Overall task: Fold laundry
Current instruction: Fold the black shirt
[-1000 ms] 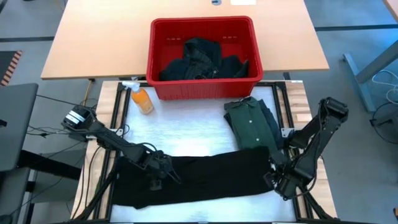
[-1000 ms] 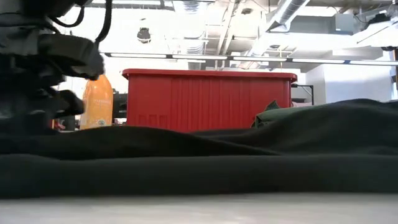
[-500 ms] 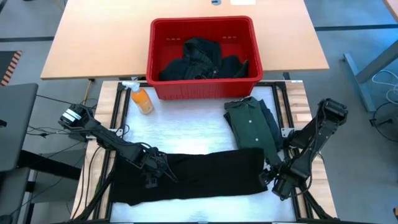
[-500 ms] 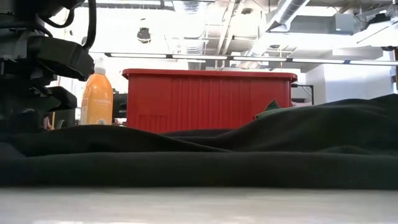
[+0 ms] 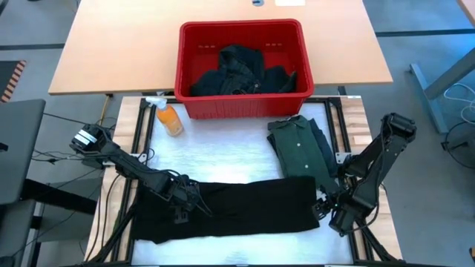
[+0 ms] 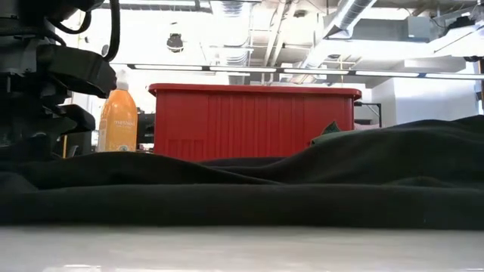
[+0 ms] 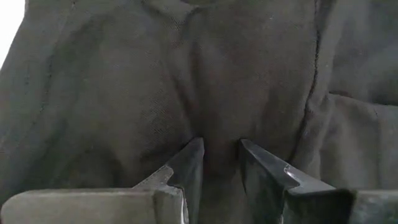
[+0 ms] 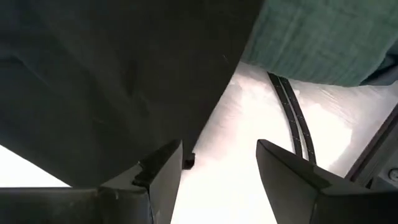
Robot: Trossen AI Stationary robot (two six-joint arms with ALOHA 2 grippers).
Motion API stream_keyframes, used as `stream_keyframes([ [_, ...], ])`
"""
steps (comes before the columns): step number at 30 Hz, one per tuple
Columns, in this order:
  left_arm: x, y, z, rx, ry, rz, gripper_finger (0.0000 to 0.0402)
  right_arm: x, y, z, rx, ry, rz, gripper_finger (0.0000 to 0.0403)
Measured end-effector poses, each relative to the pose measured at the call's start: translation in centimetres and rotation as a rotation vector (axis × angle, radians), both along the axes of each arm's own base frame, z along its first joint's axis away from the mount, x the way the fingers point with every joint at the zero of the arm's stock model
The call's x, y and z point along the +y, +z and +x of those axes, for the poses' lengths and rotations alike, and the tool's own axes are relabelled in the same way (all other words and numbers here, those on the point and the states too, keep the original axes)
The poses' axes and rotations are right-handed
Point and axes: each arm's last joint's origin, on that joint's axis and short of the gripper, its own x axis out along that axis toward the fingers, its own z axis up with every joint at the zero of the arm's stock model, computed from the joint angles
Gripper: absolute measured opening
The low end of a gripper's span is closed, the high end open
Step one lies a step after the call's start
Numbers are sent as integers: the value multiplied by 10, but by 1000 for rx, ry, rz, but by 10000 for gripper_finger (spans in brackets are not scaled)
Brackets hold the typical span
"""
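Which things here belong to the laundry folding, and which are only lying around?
Belongs to the job:
- black garment, spread at the front
- folded green shirt
- dark clothes in the red basket

Lying about:
- orange spray bottle

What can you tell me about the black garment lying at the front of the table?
The black garment is soft, matte cloth, spread in a long wrinkled band across the table's front. The left gripper presses into its left part, fingers narrowly apart with cloth between them. The right gripper is open at its right edge, over bare white surface. Its upper right corner lies next to the folded green shirt.
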Motion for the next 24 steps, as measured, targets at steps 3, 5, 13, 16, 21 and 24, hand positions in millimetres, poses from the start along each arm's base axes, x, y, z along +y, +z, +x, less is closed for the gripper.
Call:
stream_keyframes([
  [3,0,0,0,-2,5,1,97,0,0,1,-41,-4,-17,234],
  [5,1,0,1,-3,9,-1,97,2,-1,4,-89,-4,-32,234],
  [13,0,0,1,-3,19,-4,97,10,-17,11,-88,-25,-94,234],
  [16,0,0,1,-4,19,-4,97,16,-26,14,-78,-27,-102,234],
  [21,0,1,1,-4,18,-4,97,23,-43,18,-81,-29,-83,234],
  [24,0,1,1,-5,18,-5,97,22,-66,17,-97,-38,-39,234],
])
